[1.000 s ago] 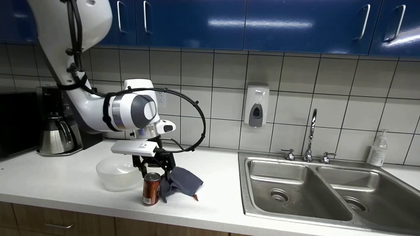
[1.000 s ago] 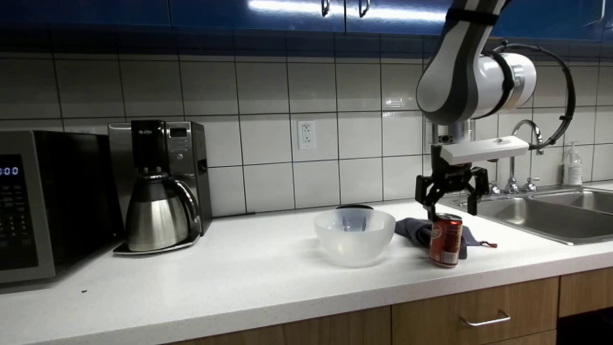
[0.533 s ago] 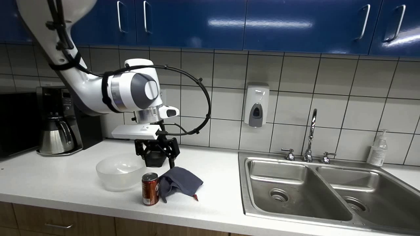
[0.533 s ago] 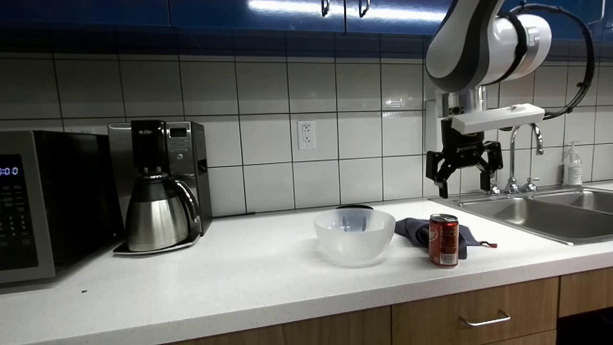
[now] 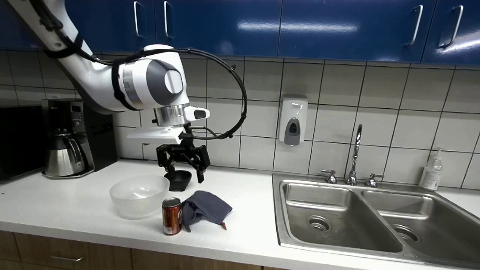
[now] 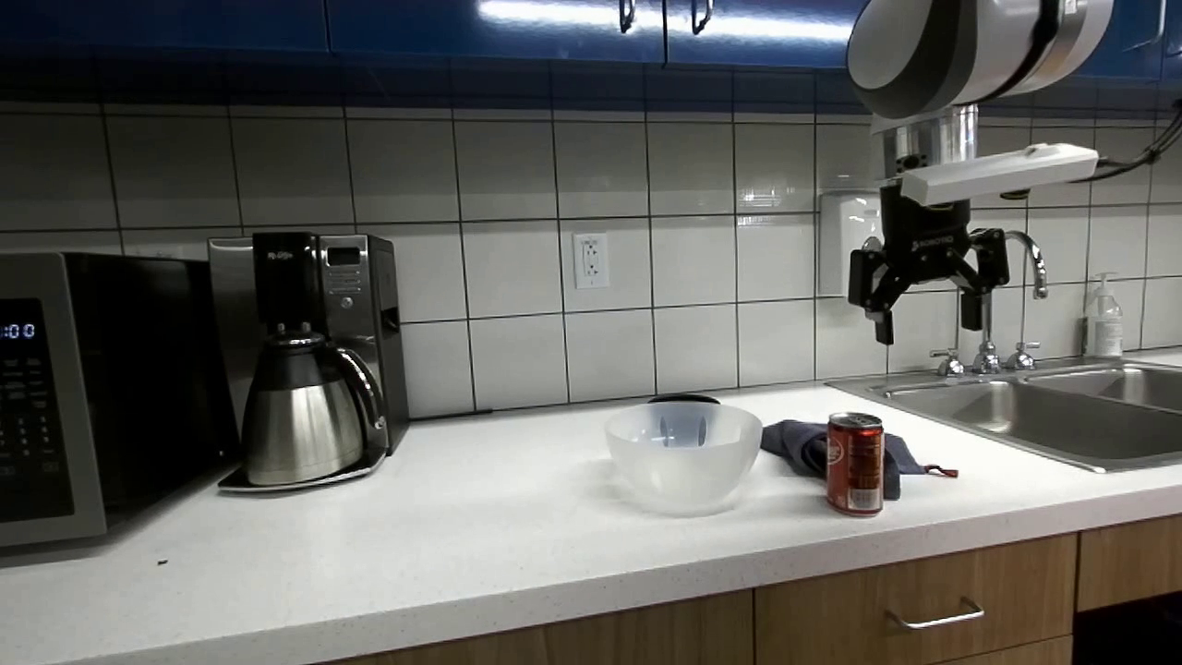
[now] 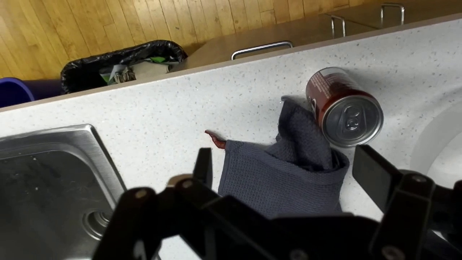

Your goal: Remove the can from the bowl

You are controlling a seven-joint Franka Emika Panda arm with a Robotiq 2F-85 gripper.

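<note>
— When taking inventory of the countertop [image 6: 462,526], list what first?

— Record one can [image 6: 855,471]. Locate outside the bowl [image 6: 660,476], upright on the countertop, with the silvery top facing up. Note one gray-blue cloth [image 7: 281,184] just beside the can; cannot tell whether touching.

— Bowls and cups: how many?

— Count one bowl, whitish and translucent. Count one small black cup [image 5: 181,184], near the bowl on the side toward the tiled wall [image 6: 517,356].

— Next, report on the gripper [image 6: 928,321].

— Log one gripper with two fingers [image 7: 375,177], parted wide, with the cloth visible between in the wrist view. Find hanging over the countertop, well apart from both can and bowl, higher than the can's top in both exterior views.

— Fixtures and appliances?

— Tally one sink [image 5: 279,210] with two basins [image 5: 337,210], one faucet [image 5: 352,176], two faucet handles [image 5: 330,177], one wall dispenser [image 5: 293,112] and one pump bottle [image 5: 432,174]. Add one coffee maker [image 6: 343,291] with one carafe [image 6: 300,429], next to one microwave [image 6: 148,369] in an exterior view.

— And below the countertop edge?

— From the wrist view, enter three metal handles [image 7: 261,48], one black-lined bin [image 7: 169,47], and one purple container [image 7: 47,88], partly cut off by the border.
</note>
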